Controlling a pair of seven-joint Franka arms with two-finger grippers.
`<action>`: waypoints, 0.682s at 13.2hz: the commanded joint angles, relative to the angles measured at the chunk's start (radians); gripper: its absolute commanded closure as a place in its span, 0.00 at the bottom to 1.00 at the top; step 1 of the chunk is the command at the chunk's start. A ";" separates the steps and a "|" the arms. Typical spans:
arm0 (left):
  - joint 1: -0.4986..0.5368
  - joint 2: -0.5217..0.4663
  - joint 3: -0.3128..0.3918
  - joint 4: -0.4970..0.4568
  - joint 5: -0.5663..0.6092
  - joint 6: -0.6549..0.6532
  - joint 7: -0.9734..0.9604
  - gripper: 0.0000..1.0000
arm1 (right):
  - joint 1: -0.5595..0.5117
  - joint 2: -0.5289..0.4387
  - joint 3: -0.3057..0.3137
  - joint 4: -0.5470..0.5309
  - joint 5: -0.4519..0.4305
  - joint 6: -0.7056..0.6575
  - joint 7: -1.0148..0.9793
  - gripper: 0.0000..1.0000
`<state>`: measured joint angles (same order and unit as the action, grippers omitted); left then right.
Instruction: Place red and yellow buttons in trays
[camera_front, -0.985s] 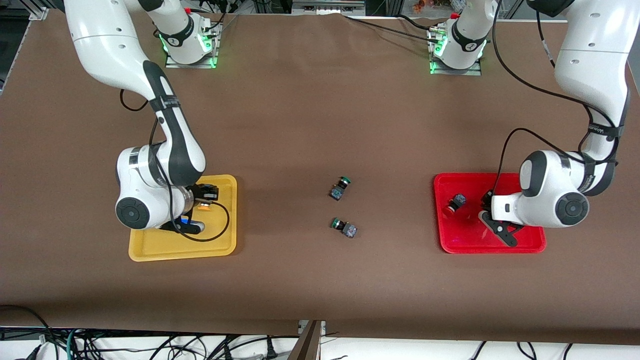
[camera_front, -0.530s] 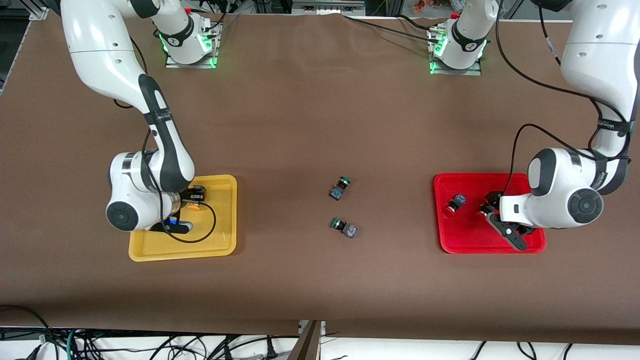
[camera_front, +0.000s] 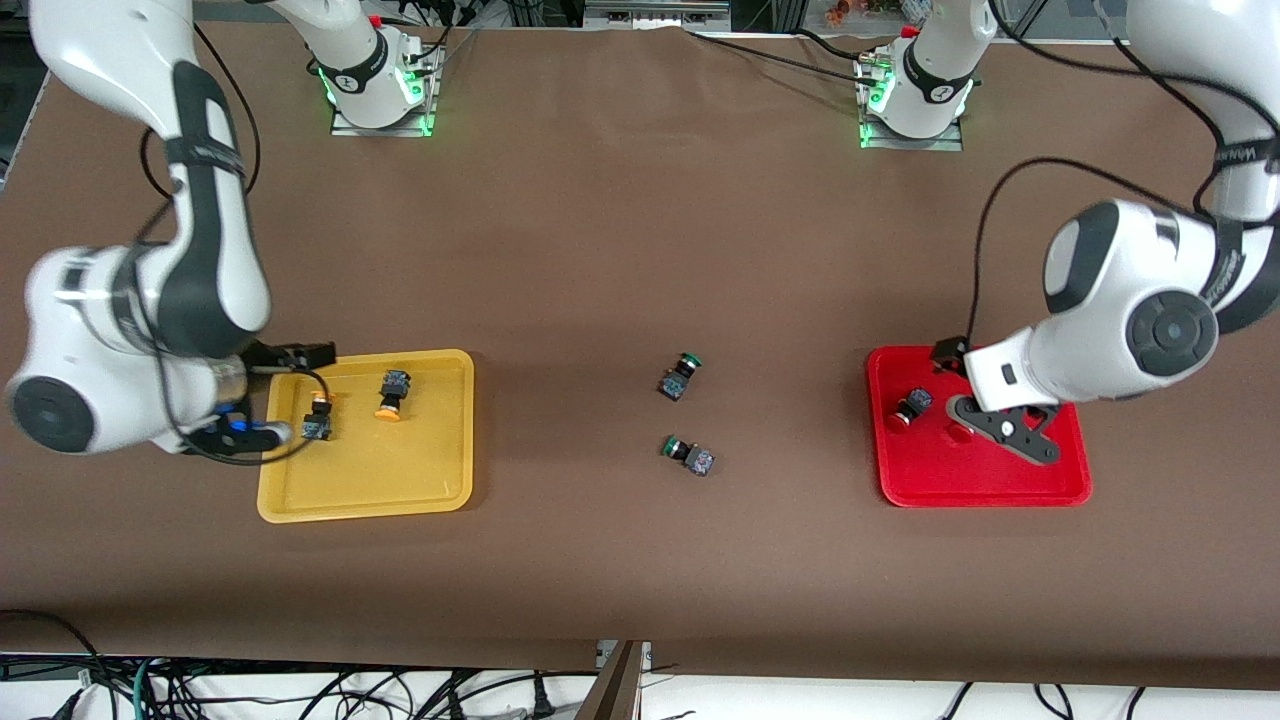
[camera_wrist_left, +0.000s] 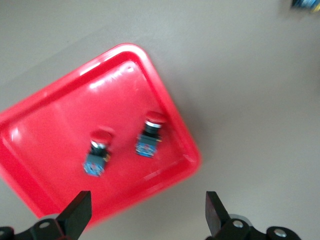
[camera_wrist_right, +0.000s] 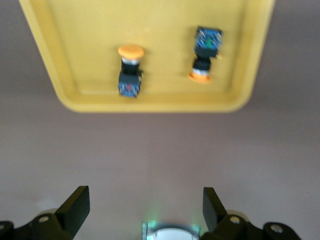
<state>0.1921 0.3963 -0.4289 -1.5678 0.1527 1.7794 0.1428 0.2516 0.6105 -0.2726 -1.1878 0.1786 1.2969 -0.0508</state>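
The yellow tray holds two yellow-capped buttons, both lying on their sides. They also show in the right wrist view on that tray. My right gripper is open and empty, raised over the tray's edge toward the bases. The red tray holds two red-capped buttons, one partly hidden by my left hand; both show in the left wrist view. My left gripper is open and empty, raised over the red tray's edge.
Two green-capped buttons lie on the brown table between the trays. The arms' bases with green lights stand along the table's edge farthest from the front camera.
Both grippers have risen out of their trays and drawn back toward the bases. One yellow button and one red button that the hands covered now lie free in the trays.
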 joint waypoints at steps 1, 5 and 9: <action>0.009 -0.132 -0.014 0.020 0.016 -0.076 -0.109 0.00 | 0.003 -0.114 -0.016 0.010 -0.034 -0.109 -0.015 0.00; -0.143 -0.259 0.237 0.141 -0.048 -0.210 -0.112 0.00 | -0.032 -0.279 0.037 -0.002 -0.038 -0.157 -0.008 0.00; -0.241 -0.474 0.410 -0.104 -0.139 -0.112 -0.111 0.00 | -0.175 -0.498 0.297 -0.188 -0.235 -0.079 -0.006 0.00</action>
<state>-0.0055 0.0235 -0.0493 -1.5135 0.0154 1.5838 0.0439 0.1349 0.2309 -0.0682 -1.2464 0.0033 1.1622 -0.0544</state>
